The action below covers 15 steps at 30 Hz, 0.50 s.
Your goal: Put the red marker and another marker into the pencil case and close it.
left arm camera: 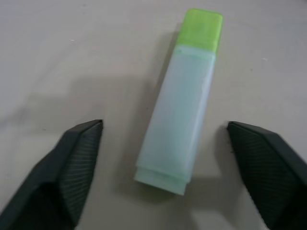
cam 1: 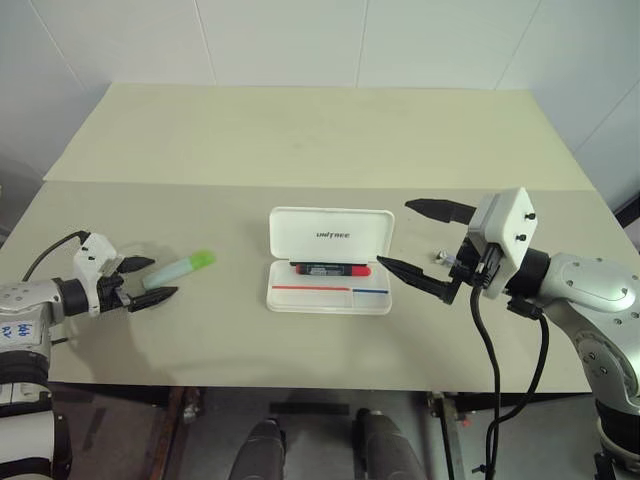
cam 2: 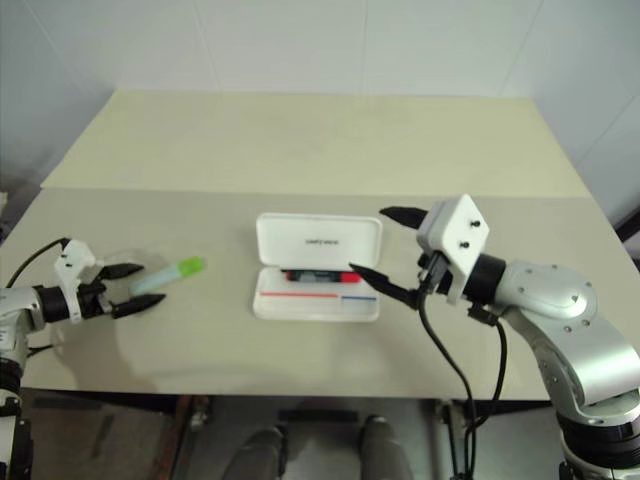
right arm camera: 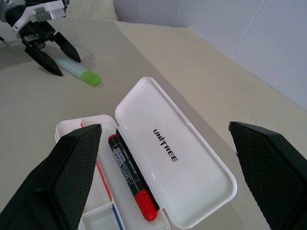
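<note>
Now your left pincer point(cam 1: 143, 282) sits spread around the tail of the green-capped marker point(cam 1: 180, 268), left of the pencil case point(cam 1: 330, 260); its long axis runs along your fingers, cap toward the case, so close across the barrel

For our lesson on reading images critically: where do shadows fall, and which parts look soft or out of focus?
Left wrist view: a soft shadow lies on the table beside the pale translucent green-capped marker; the black tool fingertips look slightly soft. Right wrist view: the open white plastic pencil case and the black-barrelled red-capped marker are sharp. Left eye view: even lighting, faint shadows.
</note>
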Each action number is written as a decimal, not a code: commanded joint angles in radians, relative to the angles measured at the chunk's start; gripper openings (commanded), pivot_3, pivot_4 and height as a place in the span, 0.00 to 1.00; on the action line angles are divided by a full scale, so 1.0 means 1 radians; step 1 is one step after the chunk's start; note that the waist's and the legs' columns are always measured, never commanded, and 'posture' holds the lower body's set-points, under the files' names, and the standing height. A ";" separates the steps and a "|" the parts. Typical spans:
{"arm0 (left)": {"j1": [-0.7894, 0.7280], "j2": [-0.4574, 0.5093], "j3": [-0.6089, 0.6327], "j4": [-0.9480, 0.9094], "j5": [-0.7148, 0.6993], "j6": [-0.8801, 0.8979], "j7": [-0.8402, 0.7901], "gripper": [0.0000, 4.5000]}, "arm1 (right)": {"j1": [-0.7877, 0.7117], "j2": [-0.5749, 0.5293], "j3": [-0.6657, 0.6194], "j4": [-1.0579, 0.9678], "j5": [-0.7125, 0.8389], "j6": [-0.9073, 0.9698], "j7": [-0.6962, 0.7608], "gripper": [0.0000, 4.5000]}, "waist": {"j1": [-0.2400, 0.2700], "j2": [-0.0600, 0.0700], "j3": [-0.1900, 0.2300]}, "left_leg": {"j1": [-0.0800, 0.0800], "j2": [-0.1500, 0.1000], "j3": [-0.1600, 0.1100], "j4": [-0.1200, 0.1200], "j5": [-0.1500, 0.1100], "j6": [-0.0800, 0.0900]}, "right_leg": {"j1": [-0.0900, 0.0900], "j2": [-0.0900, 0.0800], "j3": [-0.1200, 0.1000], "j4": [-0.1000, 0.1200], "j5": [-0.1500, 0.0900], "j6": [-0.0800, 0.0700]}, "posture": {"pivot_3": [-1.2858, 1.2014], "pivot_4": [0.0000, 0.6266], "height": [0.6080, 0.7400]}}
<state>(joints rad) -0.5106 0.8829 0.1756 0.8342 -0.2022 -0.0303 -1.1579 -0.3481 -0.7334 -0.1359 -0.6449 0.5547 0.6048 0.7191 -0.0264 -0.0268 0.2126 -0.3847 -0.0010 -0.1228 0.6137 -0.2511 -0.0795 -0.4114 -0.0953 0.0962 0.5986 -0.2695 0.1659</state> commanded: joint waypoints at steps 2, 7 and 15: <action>0.020 -0.016 -0.047 -0.009 0.013 0.067 -0.072 0.59 | -0.027 -0.016 -0.032 -0.044 0.020 0.000 -0.020 1.00 | -0.001 0.002 -0.001 | 0.000 0.000 0.000 0.000 0.000 0.000 | 0.000 0.000 0.000 0.000 0.000 0.000 | 0.52 0.24 1.00; 0.071 -0.016 -0.073 -0.108 0.010 0.109 -0.139 0.25 | -0.032 -0.018 -0.030 -0.041 0.020 -0.003 -0.023 1.00 | -0.001 0.004 -0.002 | 0.000 0.000 0.000 0.000 0.000 0.000 | 0.000 0.000 0.000 -0.001 0.000 0.000 | 0.52 0.24 1.00; 0.145 -0.060 -0.043 -0.376 -0.054 0.160 -0.104 0.23 | -0.033 -0.014 -0.023 -0.030 0.014 -0.014 -0.020 1.00 | 0.002 0.004 -0.002 | 0.000 0.000 0.000 0.000 0.000 0.000 | 0.001 -0.001 0.000 -0.002 0.000 0.000 | 0.52 0.24 1.00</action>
<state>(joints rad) -0.3844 0.8455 0.1580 0.5131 -0.2398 0.1172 -1.2572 -0.3684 -0.7398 -0.1358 -0.6463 0.5612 0.6102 0.7060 -0.0239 -0.0230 0.2102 -0.3852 -0.0013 -0.1227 0.6134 -0.2514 -0.0794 -0.4107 -0.0962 0.0962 0.5960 -0.2697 0.1658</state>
